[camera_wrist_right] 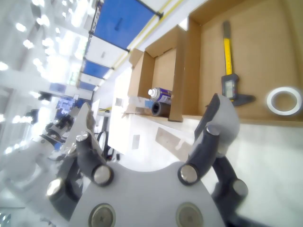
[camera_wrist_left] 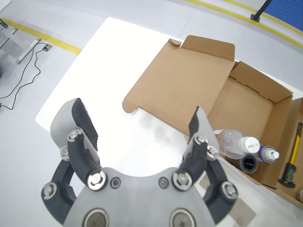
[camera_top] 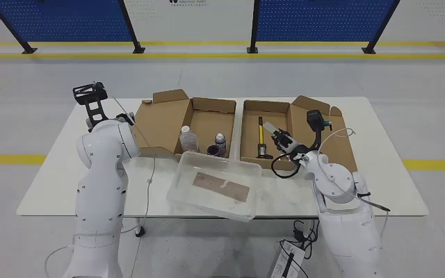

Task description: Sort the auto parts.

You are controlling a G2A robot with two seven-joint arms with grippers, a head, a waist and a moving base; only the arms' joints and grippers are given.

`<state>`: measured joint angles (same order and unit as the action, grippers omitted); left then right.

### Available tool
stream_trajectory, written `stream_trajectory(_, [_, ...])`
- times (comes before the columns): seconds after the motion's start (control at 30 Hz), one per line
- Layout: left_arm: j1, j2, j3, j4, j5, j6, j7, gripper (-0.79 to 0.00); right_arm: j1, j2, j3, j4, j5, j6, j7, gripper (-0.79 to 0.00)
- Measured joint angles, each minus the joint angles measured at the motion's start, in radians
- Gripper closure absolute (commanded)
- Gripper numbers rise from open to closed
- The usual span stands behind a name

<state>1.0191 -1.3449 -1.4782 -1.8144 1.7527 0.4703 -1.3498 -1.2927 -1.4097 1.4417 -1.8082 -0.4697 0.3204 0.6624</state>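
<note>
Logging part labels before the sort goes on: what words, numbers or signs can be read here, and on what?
Nothing reads clearly enough to quote.
Spray can label: print blurred, unreadable.
Bottle's white cap: yellow marks, too small to read.
Caliper scale and display: marks too fine to read.
White panel behind the table: dark sign, too small to read.

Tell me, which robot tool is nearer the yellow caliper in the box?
Right. The right tool hovers close to the caliper, at its cardboard box; the left tool is far off above the table at its opposite end, beyond the other box.
</note>
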Motion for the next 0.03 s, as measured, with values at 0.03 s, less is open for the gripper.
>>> stream_trajectory(0.03, [0.000, 0.000, 0.000, 0.000, 0.000, 0.000, 0.000, -0.784, 0.000, 0.000, 0.000, 0.000, 0.000, 0.000, 0.000, -0.785])
